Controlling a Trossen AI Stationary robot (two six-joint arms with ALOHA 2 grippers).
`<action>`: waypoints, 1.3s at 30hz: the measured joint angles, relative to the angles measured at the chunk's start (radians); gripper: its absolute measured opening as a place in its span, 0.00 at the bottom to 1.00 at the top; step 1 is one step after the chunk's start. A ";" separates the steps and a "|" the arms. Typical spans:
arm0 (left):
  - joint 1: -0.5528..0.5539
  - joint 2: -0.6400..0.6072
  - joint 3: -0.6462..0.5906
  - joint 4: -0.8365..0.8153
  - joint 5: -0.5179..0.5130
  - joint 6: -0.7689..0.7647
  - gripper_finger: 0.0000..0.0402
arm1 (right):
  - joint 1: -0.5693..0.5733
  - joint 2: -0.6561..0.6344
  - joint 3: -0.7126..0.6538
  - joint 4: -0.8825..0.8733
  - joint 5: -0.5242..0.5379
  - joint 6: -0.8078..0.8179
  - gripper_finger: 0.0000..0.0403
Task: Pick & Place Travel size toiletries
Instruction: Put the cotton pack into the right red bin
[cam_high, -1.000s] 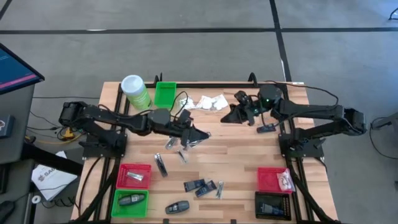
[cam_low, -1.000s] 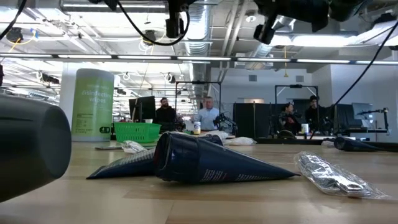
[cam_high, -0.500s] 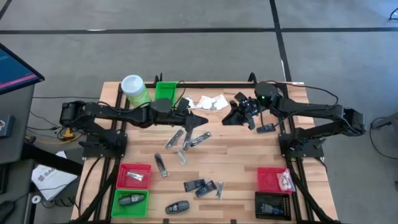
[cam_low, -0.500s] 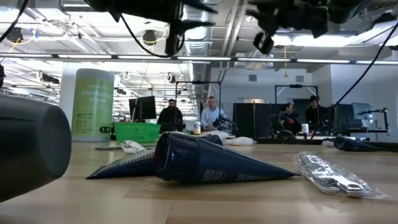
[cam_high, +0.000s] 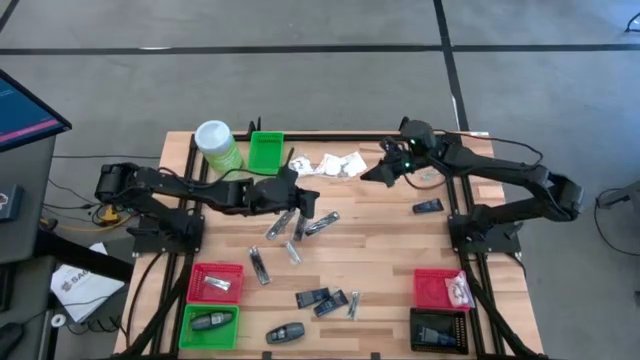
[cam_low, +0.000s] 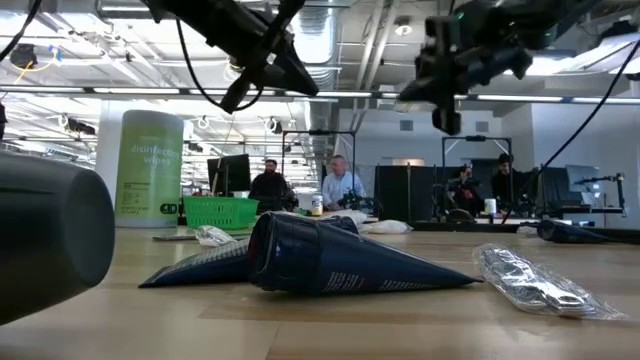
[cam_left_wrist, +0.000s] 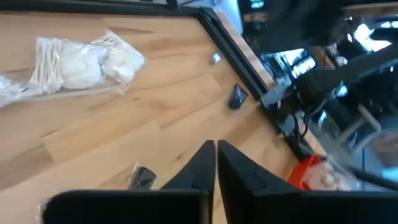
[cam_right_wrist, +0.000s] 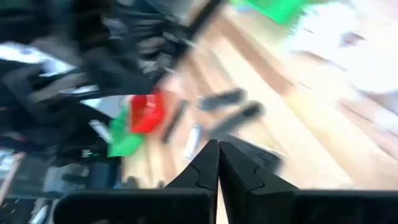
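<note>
**Both grippers closed and empty above the table's far half**

Five bins sit on the table (cam_high: 380, 250): one green bin (cam_high: 265, 152) at the far edge beside the canister (cam_high: 217, 146), a red bin (cam_high: 215, 283) and a green one at the near left, a red bin (cam_high: 440, 288) and a black bin (cam_high: 438, 330) at the near right. White sachets (cam_high: 335, 165) lie in one cluster at the far edge, between the two grippers. About three silvery tubes (cam_high: 300, 224) lie mid-table just beside the left gripper, with two more nearer the front. Two dark packets (cam_high: 322, 299) lie at the near centre, and a single dark packet (cam_high: 427, 207) lies on the right.

The left gripper (cam_high: 310, 200) has its fingers pressed together, holding nothing. The right gripper (cam_high: 372, 176) is likewise closed and empty.

Since a second ago, the left gripper has pulled back from the tubes toward the far left. The right gripper has swung toward the far edge, leaving the single dark packet uncovered on the wood.
</note>
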 joint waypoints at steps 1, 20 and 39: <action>-0.011 0.000 0.000 0.000 -0.020 -0.004 0.01 | -0.012 0.026 0.027 -0.035 0.002 -0.014 0.01; -0.156 0.000 0.000 0.000 -0.146 -0.021 0.00 | -0.138 0.638 0.665 -0.639 0.127 -0.268 0.00; -0.192 0.000 0.000 0.000 -0.164 -0.029 0.00 | -0.168 0.919 0.907 -0.931 0.297 -0.350 0.00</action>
